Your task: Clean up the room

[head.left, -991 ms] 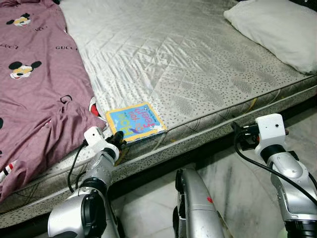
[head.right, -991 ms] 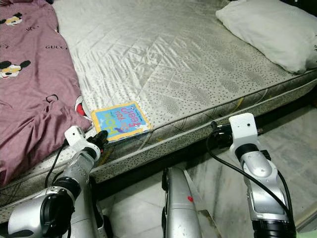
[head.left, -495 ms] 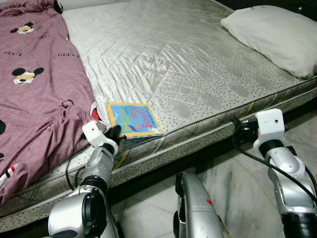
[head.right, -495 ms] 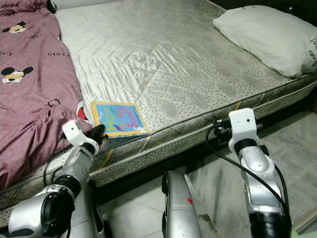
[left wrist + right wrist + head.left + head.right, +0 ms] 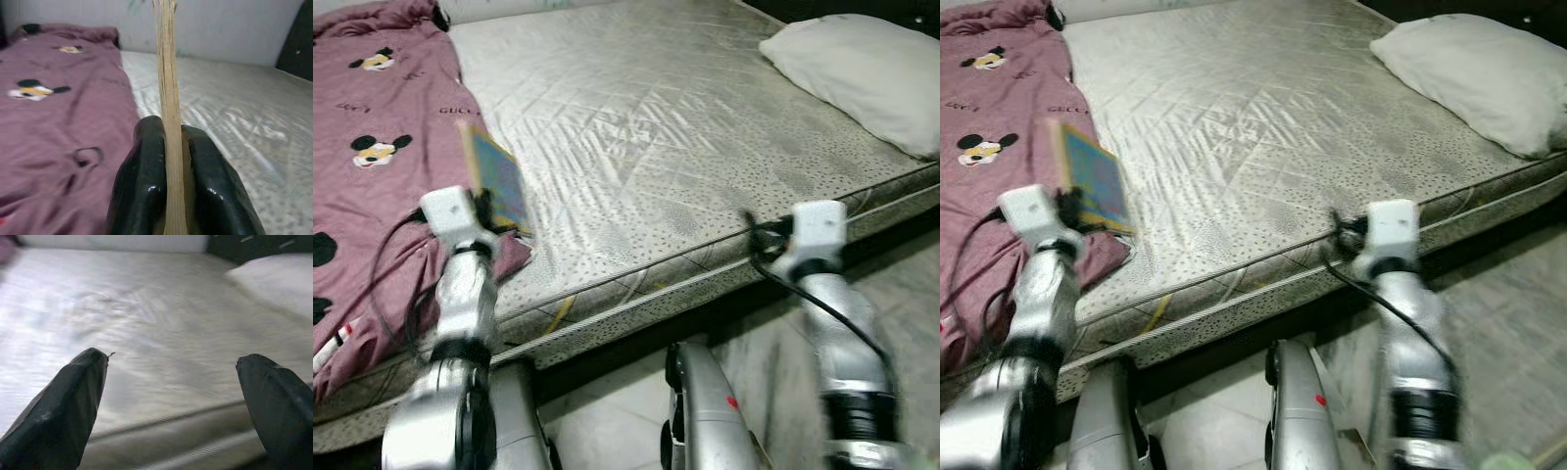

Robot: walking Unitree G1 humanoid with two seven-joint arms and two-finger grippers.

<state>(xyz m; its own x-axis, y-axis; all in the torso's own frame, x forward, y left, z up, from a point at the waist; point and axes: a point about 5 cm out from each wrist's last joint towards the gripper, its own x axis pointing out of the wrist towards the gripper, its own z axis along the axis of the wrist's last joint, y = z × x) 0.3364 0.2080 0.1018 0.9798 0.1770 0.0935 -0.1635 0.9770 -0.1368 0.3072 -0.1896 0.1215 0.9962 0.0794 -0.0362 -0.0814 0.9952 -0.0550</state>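
Above the blanket (image 5: 372, 196), left claw (image 5: 168, 161) now grips book (image 5: 497, 181) upright, lifted off mattress (image 5: 685, 147); right claw (image 5: 176, 396) open.

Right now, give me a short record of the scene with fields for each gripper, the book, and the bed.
left gripper: shut on the book, held up over the bed's near edge
right gripper: open, holding nothing, at the mattress edge
book: off the mattress, standing on edge
bed: bare mattress, purple blanket, white pillow
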